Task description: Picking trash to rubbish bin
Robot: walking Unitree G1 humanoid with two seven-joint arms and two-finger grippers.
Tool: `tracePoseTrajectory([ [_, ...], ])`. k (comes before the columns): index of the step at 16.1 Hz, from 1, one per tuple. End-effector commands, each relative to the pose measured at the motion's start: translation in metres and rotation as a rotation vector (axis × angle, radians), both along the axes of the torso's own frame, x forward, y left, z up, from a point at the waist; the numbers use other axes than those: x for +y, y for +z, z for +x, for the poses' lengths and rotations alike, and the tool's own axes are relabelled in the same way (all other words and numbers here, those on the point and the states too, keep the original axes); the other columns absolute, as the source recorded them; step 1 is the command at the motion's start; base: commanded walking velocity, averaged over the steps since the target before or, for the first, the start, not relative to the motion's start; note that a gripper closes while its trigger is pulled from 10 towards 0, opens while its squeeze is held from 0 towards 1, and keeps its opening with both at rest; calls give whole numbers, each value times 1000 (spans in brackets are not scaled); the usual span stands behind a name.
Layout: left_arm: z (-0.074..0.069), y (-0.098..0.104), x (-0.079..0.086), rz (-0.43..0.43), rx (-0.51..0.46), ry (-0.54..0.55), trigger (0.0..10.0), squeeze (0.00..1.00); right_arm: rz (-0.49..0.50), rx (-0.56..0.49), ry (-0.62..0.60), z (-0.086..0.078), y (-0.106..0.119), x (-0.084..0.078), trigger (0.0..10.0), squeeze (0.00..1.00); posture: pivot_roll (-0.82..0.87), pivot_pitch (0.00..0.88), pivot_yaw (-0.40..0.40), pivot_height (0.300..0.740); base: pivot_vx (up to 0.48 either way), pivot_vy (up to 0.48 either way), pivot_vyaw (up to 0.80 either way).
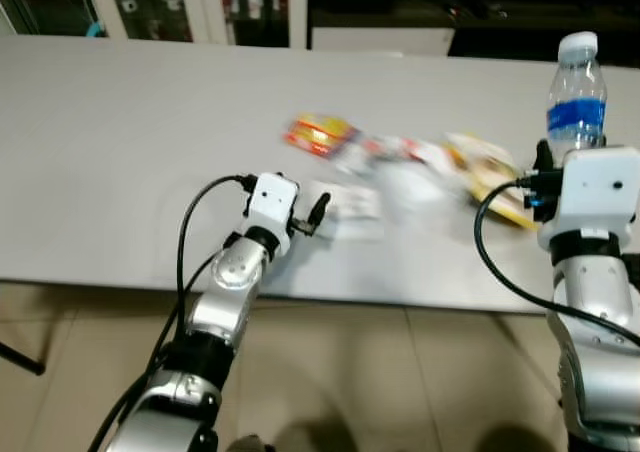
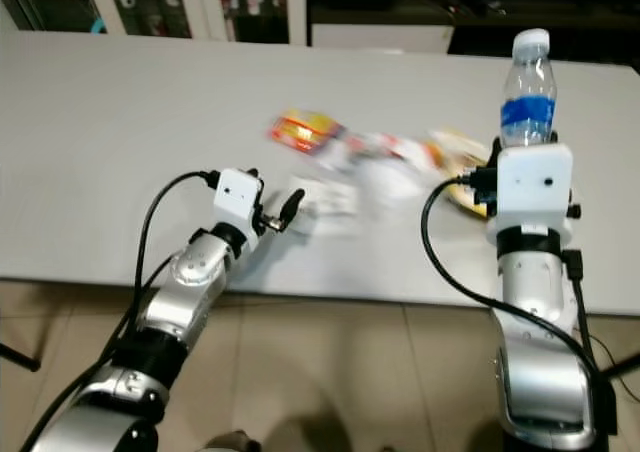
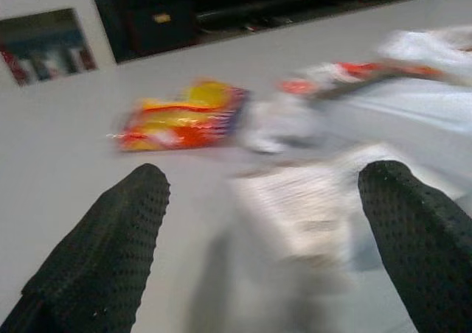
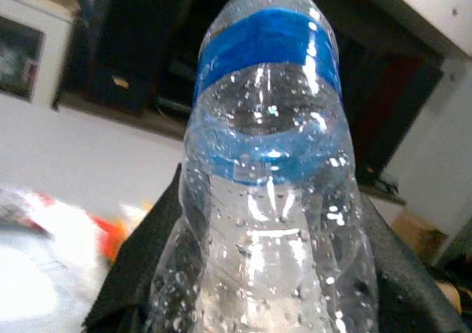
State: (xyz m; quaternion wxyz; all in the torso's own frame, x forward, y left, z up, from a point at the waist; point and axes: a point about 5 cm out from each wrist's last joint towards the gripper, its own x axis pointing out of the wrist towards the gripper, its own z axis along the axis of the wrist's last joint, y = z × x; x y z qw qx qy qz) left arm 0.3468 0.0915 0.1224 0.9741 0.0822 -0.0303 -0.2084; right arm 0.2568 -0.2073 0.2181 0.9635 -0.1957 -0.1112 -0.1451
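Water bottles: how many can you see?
1. The clear water bottle with a blue label stands upright in the right gripper, held between its black fingers above the grey table's right side.

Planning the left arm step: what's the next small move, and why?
Probably keep the left arm still, its open fingers short of the white wrapper, while the body turns with the bottle. The wrapper lies just ahead of the fingertips on the table, not yet between them. The right hand already grips the water bottle, so it is occupied.
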Motion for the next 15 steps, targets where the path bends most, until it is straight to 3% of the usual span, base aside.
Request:
tracePoseTrajectory([
  [1,2,6,-7,11,-16,-18,10000,0,-14,-20,-8,-2,6,-1,10000,0,91,99,0,740,0,-480,0],
  [12,3,4,-7,19,-12,-2,10000,0,-37,-23,1,-1,9,-1,10000,0,83,100,0,740,0,-479,0],
  [15,5,5,-6,-9,-6,33,10000,0,-36,-19,-3,-2,8,-2,10000,0,81,97,-2,740,0,0,173],
])
